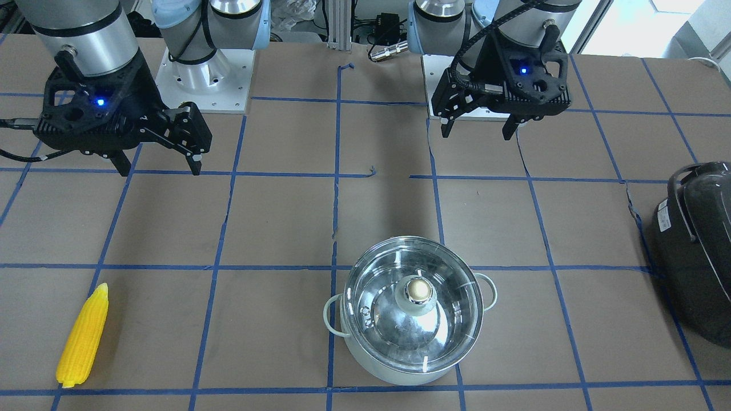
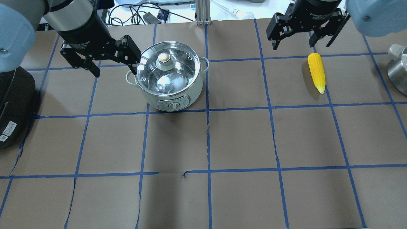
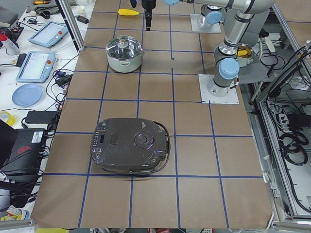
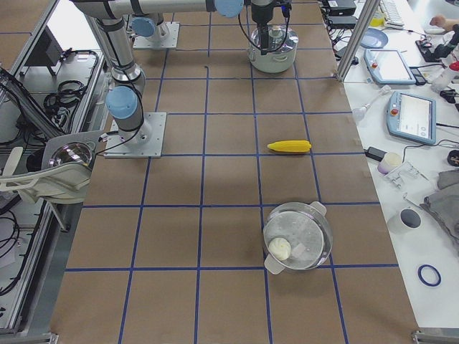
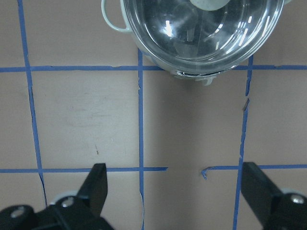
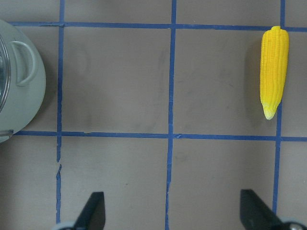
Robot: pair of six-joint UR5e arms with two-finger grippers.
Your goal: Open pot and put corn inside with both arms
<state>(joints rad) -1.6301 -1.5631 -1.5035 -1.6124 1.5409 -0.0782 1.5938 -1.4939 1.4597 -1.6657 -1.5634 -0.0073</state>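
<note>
The pot (image 1: 400, 365) stands on the table with its glass lid (image 2: 178, 68) on; it also shows in the left wrist view (image 5: 201, 33). The yellow corn (image 2: 317, 72) lies flat on the table far from the pot, and shows in the front view (image 1: 83, 337) and the right wrist view (image 6: 273, 72). My left gripper (image 2: 116, 72) is open and empty, raised just beside the pot. My right gripper (image 2: 293, 46) is open and empty, raised off to the side of the corn, nearer its pointed end. Neither gripper touches anything.
A big black domed appliance (image 1: 697, 257) sits at the table's end beyond my left arm. A second steel pot (image 4: 297, 236) stands at the other end, past the corn. Blue tape lines grid the brown table (image 2: 241, 140).
</note>
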